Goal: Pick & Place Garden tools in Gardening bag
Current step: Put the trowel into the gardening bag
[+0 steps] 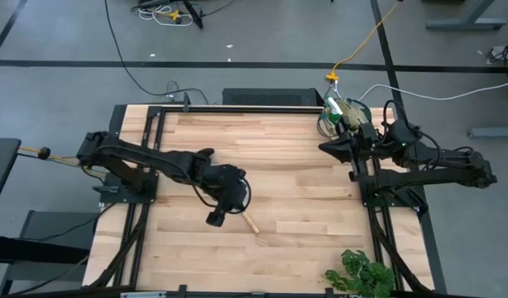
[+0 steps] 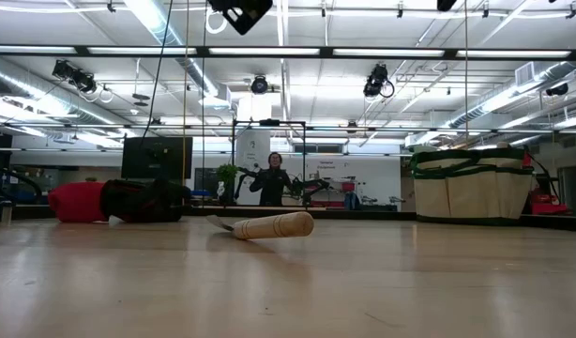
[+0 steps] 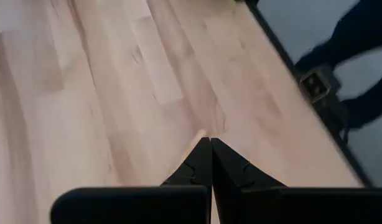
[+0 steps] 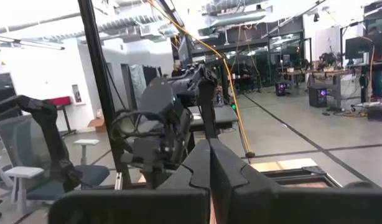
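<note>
A wooden-handled tool (image 2: 269, 225) lies flat on the table near its middle, its silver blade end (image 2: 220, 222) toward the left. In the high view its handle (image 1: 250, 222) sticks out beside my left gripper (image 1: 214, 218), which hangs shut above the table (image 3: 209, 142) and touches nothing. The beige gardening bag (image 2: 471, 183), green-rimmed, stands on its base at the table's far right. A red-and-black bag (image 2: 110, 200) lies at the far left. My right gripper (image 1: 324, 147) waits shut, held high by the far right edge.
A leafy green plant (image 1: 361, 273) sits at the table's near right corner. Bare wooden tabletop (image 1: 287, 182) stretches between the two arms. A person (image 2: 272, 180) stands in the room far behind the table.
</note>
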Controlling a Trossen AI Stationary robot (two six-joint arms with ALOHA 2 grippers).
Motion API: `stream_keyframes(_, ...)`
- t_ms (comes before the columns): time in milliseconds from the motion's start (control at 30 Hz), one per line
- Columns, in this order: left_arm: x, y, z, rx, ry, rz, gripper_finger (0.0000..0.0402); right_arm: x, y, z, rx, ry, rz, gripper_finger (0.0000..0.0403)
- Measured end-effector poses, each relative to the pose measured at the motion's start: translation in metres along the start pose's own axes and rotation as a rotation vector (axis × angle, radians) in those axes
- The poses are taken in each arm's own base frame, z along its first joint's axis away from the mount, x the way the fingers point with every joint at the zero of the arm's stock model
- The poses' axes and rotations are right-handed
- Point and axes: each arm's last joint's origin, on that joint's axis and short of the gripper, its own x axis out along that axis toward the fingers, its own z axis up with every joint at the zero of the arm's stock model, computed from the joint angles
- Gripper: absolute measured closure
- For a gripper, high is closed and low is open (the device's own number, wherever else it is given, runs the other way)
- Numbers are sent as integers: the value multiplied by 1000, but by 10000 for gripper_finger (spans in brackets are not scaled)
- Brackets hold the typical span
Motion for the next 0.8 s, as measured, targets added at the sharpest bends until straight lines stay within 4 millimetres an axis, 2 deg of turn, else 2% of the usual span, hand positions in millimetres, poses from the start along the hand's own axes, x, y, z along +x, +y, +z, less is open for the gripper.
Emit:
stream_keyframes(367, 26, -6, -6, 318, 82, -19, 401, 1, 0, -1, 5, 8, -1, 403)
stream_keyframes(800, 43, -4, -14, 402, 174, -2, 401, 1, -1, -4, 14, 30, -25, 403)
